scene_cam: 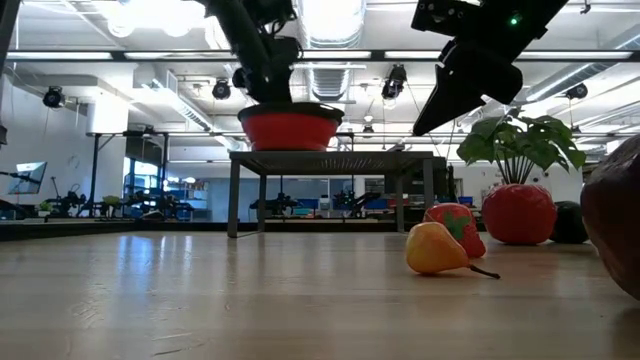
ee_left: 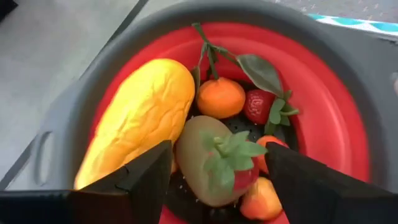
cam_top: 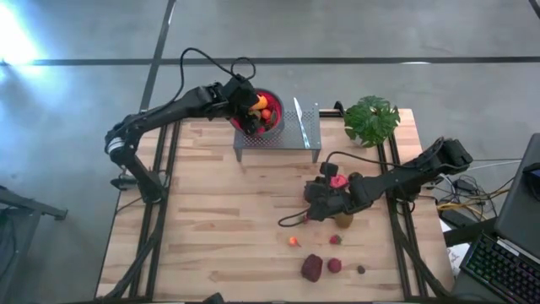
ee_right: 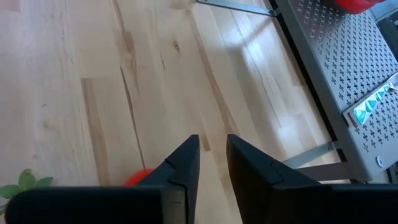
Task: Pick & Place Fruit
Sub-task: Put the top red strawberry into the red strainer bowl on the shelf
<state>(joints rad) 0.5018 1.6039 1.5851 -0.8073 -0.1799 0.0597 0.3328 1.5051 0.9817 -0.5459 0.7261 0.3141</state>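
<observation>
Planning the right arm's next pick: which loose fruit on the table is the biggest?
The dark maroon fruit near the table's front edge; it clearly outsizes the small red berry beside it and the yellow-orange pear.

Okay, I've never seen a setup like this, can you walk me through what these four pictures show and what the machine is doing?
It is a robot with two dark arms at a wooden table, sorting toy fruit. One picture looks straight down, one looks level across the tabletop, and two come from cameras on the wrists. The left gripper hangs over a red-lined bowl on a small metal stand, jaws apart, empty; below it lie a long yellow-orange fruit, a small orange, a strawberry and a kiwi. The right gripper is above mid-table, jaws nearly together, holding nothing. More fruit lies loose on the table, including a dark maroon one. A potted plant stands in a corner.
</observation>
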